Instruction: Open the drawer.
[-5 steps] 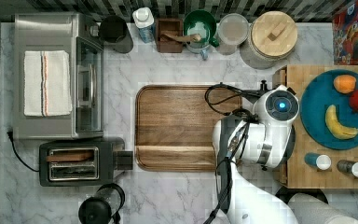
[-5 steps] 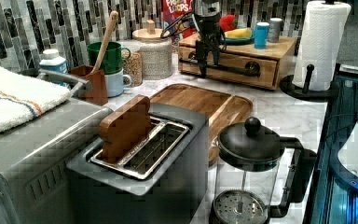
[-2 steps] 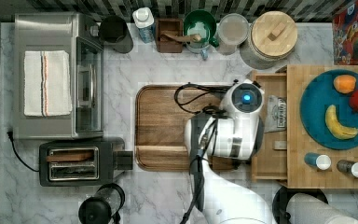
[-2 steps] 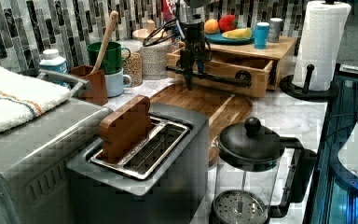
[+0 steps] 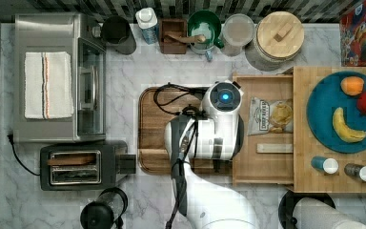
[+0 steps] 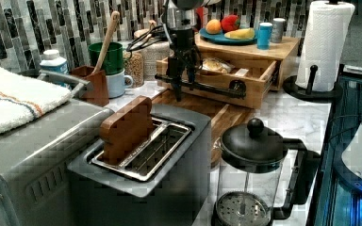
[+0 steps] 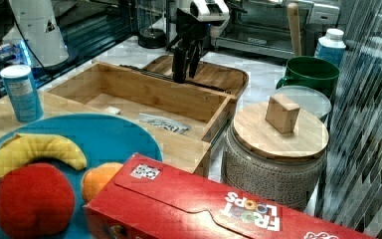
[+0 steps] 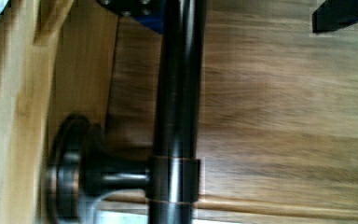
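Observation:
The light wood drawer (image 5: 262,164) stands pulled well out of its box, over the edge of the brown tray (image 5: 155,129). Its inside lies open in the right view (image 7: 144,92). My gripper (image 6: 181,84) hangs straight down at the long black bar handle (image 6: 217,88) on the drawer front. In the wrist view the handle (image 8: 177,93) runs between my fingers. One finger (image 8: 135,9) sits behind the bar on the drawer side, and the other (image 8: 340,14) stands well off it. The gripper (image 7: 184,74) is open, wider than the bar. In the top view my arm covers the handle.
A chip bag (image 5: 271,114) and a small wooden strip (image 5: 274,149) lie in the drawer. A teal plate (image 5: 324,114) with fruit sits on the box top. Jars and mugs (image 5: 205,28) line the back wall. A toaster (image 5: 83,164) and French press (image 6: 252,165) stand beyond the tray.
The drawer has slid from nearly shut to well out over the tray. My gripper moved with the handle toward the top view's left.

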{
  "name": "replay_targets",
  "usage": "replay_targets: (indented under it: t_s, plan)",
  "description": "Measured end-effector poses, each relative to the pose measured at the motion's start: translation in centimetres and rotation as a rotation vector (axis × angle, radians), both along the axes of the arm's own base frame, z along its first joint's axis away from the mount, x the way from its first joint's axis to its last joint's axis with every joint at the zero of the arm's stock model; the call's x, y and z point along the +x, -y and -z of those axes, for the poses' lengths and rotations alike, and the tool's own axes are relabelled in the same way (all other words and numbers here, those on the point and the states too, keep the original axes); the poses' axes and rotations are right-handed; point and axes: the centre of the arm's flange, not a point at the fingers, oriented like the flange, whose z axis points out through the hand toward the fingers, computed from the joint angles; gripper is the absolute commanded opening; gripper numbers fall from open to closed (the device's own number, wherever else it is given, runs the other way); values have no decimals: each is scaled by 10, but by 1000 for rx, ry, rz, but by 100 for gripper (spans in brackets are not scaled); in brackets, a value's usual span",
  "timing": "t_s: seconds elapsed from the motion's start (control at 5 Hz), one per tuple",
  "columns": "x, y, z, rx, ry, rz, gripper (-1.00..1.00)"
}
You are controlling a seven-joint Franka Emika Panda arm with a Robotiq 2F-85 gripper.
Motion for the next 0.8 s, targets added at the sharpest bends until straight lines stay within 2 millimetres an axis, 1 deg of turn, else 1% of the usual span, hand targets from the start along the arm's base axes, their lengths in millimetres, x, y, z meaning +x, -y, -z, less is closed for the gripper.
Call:
replay_targets:
  t_s: [0.2, 0.4, 0.6, 0.8]
  plan:
    - [-1, -15, 0, 10, -19, 42, 100]
    - [-2, -11, 1, 8, -41, 72, 100]
    - [-3, -13, 4, 8, -71, 86, 100]
    - [-2, -10, 4, 17, -72, 94, 100]
